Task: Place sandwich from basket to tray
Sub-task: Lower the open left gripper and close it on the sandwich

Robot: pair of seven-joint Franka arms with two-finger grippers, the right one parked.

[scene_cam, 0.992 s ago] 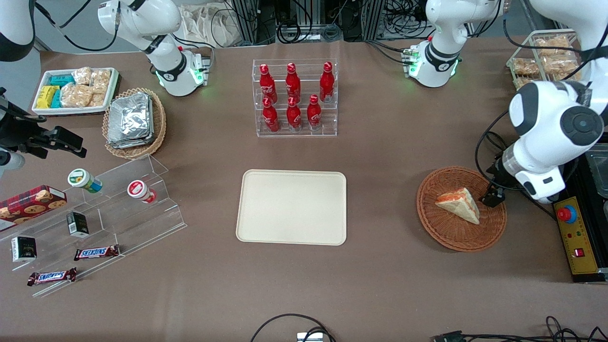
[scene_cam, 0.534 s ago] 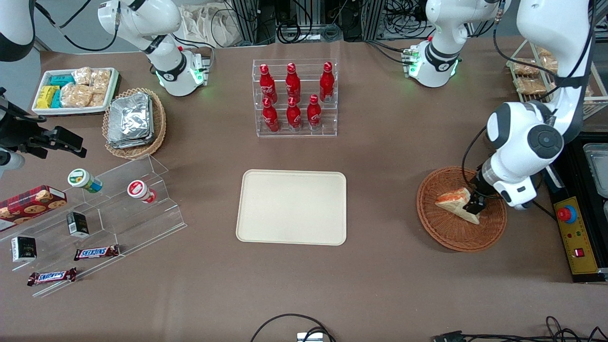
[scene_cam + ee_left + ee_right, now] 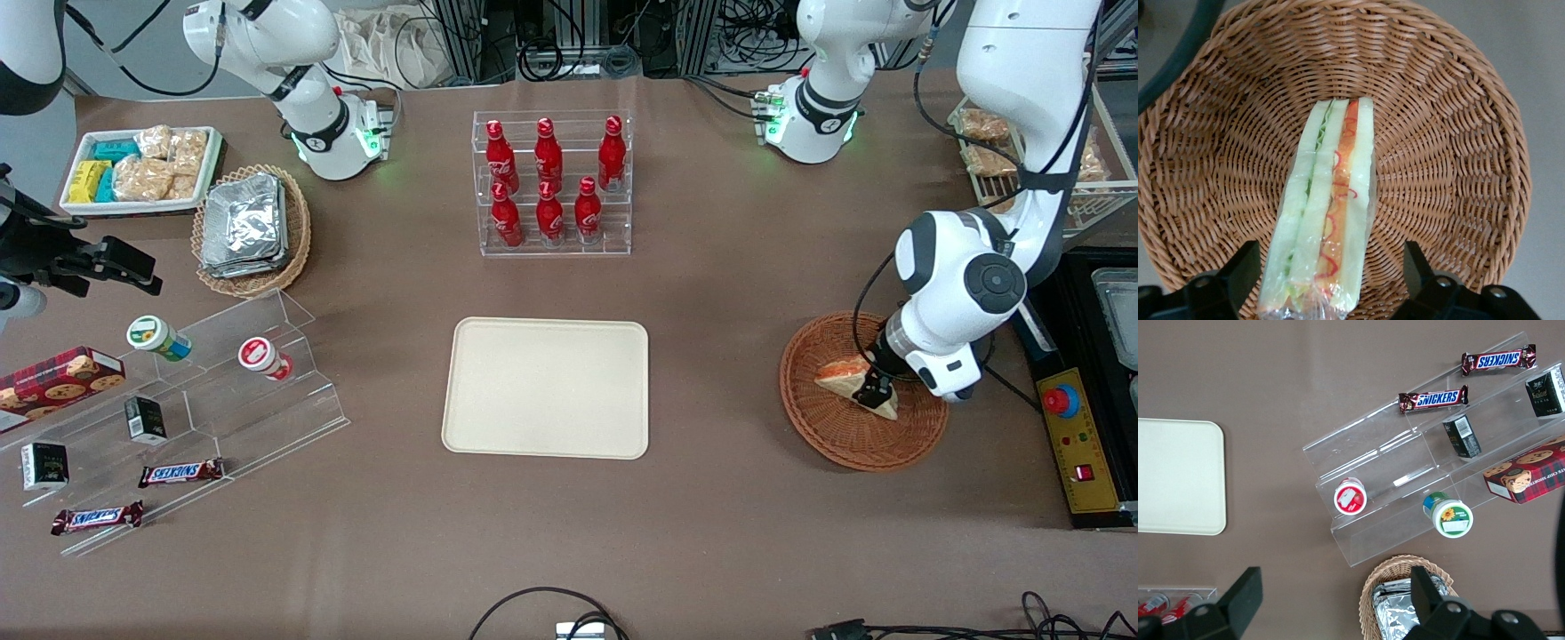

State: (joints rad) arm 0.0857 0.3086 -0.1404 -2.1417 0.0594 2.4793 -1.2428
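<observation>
The sandwich (image 3: pixel 838 372), a plastic-wrapped white wedge with orange-red and green layers, lies in the reddish-brown wicker basket (image 3: pixel 831 436) toward the working arm's end of the table. My left gripper (image 3: pixel 874 388) is down in the basket over the sandwich's wide end. In the left wrist view the gripper (image 3: pixel 1329 277) is open. Its black fingers (image 3: pixel 1239 272) stand one on each side of the sandwich (image 3: pixel 1331 200), with a gap to the wrap on both sides, above the basket's weave (image 3: pixel 1445 133). The cream tray (image 3: pixel 545 388) lies bare at the table's middle.
A clear rack of red bottles (image 3: pixel 551 182) stands farther from the front camera than the tray. A yellow control box with a red button (image 3: pixel 1071 436) lies beside the basket. A wire rack of bagged snacks (image 3: pixel 987 142), a clear stepped stand (image 3: pixel 196 400) and a foil-packet basket (image 3: pixel 252 227) sit farther off.
The left gripper came almost straight down over the sandwich, so its open fingers now straddle the wedge. The sandwich has not moved.
</observation>
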